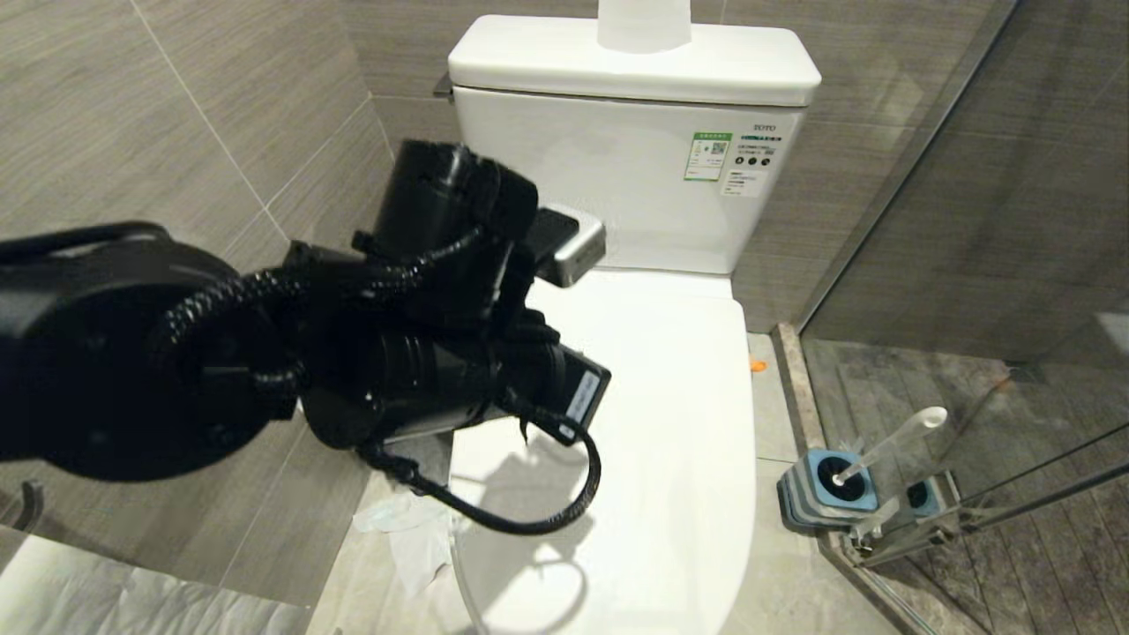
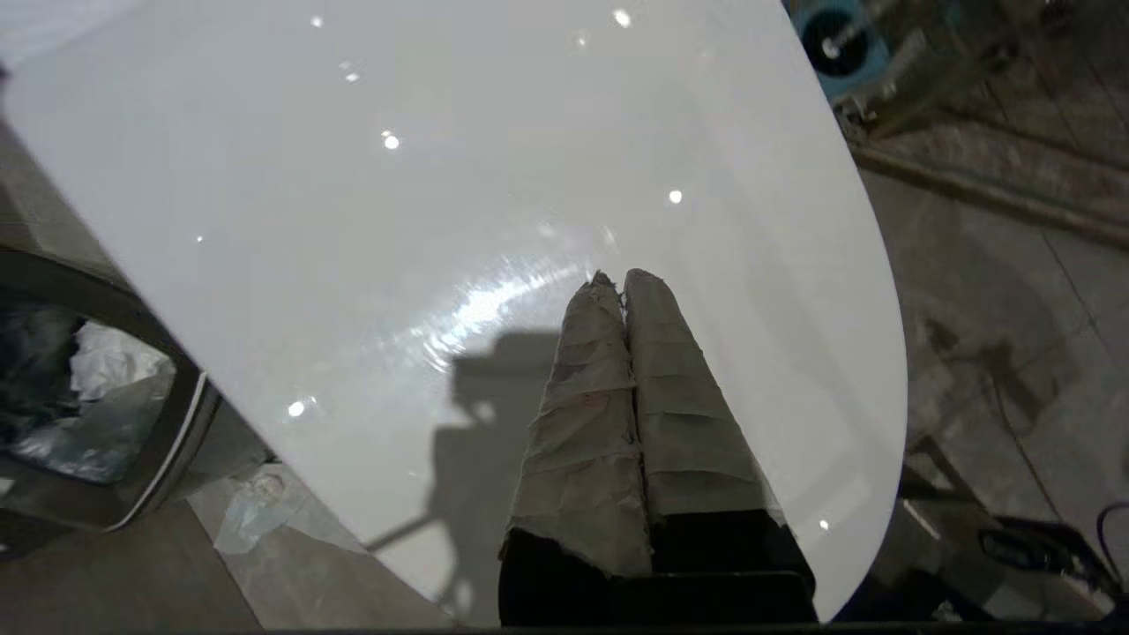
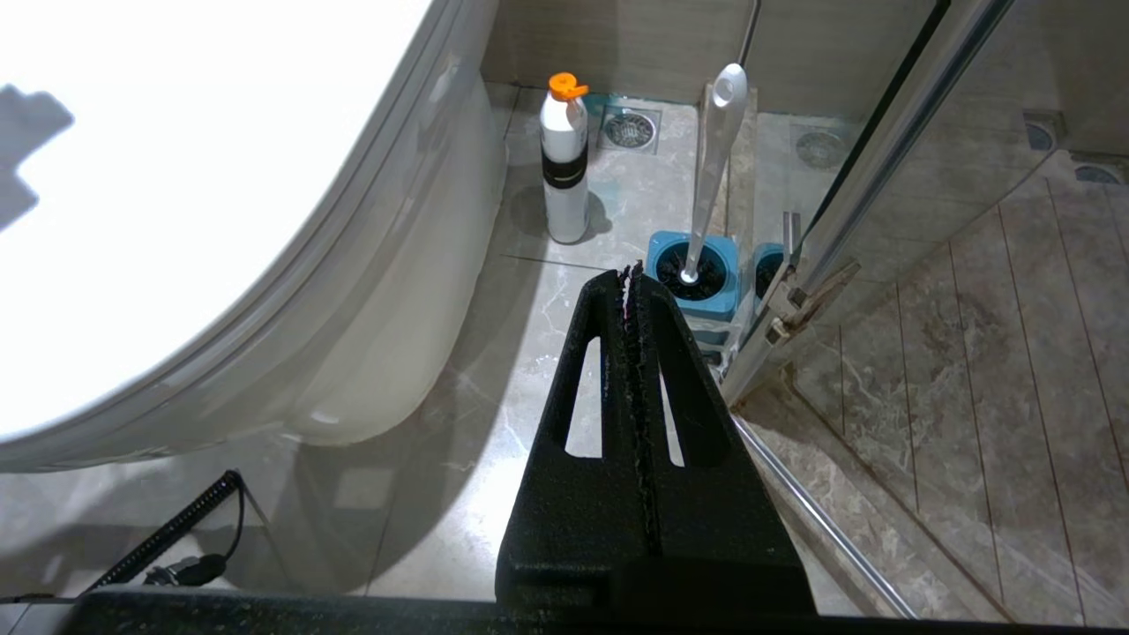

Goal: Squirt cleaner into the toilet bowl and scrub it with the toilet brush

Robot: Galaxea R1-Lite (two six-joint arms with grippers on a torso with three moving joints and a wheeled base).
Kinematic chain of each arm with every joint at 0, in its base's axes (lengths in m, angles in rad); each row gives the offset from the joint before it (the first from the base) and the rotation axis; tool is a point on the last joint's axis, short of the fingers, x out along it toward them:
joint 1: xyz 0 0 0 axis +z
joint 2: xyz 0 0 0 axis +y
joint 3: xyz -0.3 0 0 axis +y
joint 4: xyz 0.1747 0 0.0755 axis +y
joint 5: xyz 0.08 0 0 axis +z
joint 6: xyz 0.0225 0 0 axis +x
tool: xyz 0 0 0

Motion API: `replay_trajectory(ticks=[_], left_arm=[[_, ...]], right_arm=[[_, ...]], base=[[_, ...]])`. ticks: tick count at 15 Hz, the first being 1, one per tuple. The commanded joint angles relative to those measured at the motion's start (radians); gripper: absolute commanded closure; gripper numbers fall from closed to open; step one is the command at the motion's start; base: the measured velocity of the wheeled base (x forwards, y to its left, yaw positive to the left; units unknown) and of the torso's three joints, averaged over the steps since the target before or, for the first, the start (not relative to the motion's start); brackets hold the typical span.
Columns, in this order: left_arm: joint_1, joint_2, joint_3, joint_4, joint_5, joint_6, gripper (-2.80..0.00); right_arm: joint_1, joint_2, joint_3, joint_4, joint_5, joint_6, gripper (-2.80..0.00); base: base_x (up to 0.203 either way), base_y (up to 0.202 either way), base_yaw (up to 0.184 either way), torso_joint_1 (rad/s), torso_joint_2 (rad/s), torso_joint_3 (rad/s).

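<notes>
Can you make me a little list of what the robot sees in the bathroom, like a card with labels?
toilet bowl: lid down, bowl covered
toilet brush: standing in its blue holder on the floor by the glass door
cleaner bottle: white, orange cap, upright on the floor beside the toilet
left gripper: shut, empty, above the lid
right gripper: shut, empty, low near the floor
bin: beside the toilet
</notes>
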Motion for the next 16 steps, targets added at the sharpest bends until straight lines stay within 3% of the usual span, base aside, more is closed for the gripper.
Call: replay_trajectory(ticks=[1,6,9,13,16], left_arm=[[0.016,0.005,-0.147,0.079,0.051,-0.042,0.00],[0.068,0.036,-0.311,0.129,0.203,-0.092,0.00],[0.140,0.054,-0.402,0.126,0.237,-0.097,0.00],[0.286,0.023,-0.493,0.175,0.217,-0.090,0.00],[0.352,-0.081,-0.510,0.327,0.106,-0.120,0.00]], right_arm=[[0.000,0.001,0.000,0.000,-0.001,0.001,0.00],[0.000,0.001,0.000,-0.001,-0.001,0.001,0.00],[0.000,0.001,0.000,-0.001,0.000,0.001,0.00],[0.000,0.001,0.000,0.001,0.001,0.001,0.00],[0.002,0.001,0.000,0.000,0.001,0.001,0.00]], base=[[0.000,0.000,0.000,0.000,0.00,0.000],[0.000,0.000,0.000,0.000,0.00,0.000],[0.000,0.000,0.000,0.000,0.00,0.000],[0.000,0.000,0.000,0.000,0.00,0.000],[0.000,0.000,0.000,0.000,0.00,0.000]])
